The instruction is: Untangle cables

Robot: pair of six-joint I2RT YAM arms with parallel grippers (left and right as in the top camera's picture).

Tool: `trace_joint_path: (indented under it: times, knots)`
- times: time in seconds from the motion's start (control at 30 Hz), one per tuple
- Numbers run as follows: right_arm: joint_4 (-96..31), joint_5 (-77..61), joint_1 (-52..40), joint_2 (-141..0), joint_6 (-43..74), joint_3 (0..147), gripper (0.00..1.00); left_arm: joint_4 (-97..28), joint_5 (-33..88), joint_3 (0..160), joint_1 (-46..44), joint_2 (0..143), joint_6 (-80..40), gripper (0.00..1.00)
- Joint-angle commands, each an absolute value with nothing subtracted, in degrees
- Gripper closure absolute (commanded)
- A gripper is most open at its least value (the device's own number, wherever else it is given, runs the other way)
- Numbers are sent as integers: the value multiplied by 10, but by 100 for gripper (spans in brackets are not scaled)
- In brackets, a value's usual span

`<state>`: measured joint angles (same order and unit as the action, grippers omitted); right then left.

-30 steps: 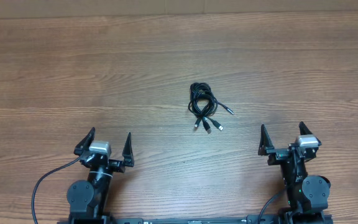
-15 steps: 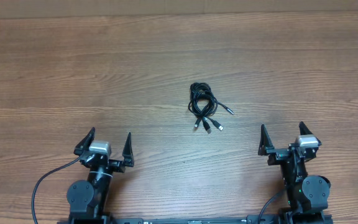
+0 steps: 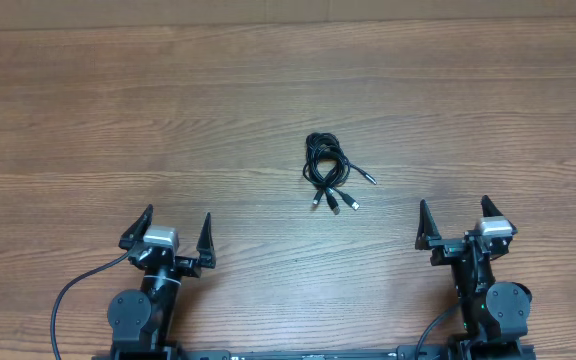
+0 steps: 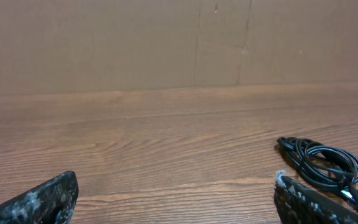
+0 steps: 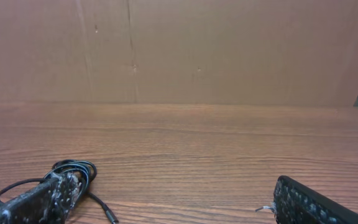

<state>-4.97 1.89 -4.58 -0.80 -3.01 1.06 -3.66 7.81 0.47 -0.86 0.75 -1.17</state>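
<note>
A: Where are the cables (image 3: 328, 172)?
B: Bundled mid-table (image 3: 168, 100), plugs toward the arms.
A: The arms?
B: Left gripper (image 3: 178, 214) and right gripper (image 3: 454, 203) hover at the near edge, well apart from the cables, jaws wide and empty.

The cables (image 4: 322, 163) lie as a bundle of thin black loops on a wood-grain table (image 4: 142, 137). One cord trails out of the bundle toward the frame's right edge. The left gripper (image 4: 174, 186) has its jaws spread wide with nothing between them. One of the scuffed black fingers (image 4: 42, 200) sits well apart from the cables. The other finger rises just in front of the cables and covers their near edge; it does not touch them. Beyond the cables, a plain brown wall (image 4: 104, 43) with vertical seams meets the table's far edge.
</note>
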Motion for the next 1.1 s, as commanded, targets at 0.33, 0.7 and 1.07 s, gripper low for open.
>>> trace_joint_path:
  times: [0.33,0.7,1.07]
  knots:
    - [-47,18,-44,-2,-31,4,0,-38,73,3,-8,3,-15,0]
    - [-47,18,-44,-2,-31,4,0,-38,73,3,-8,3,-15,0]
    - [-47,18,-44,-2,-31,4,0,-61,76,18,-8,3,-15,0]
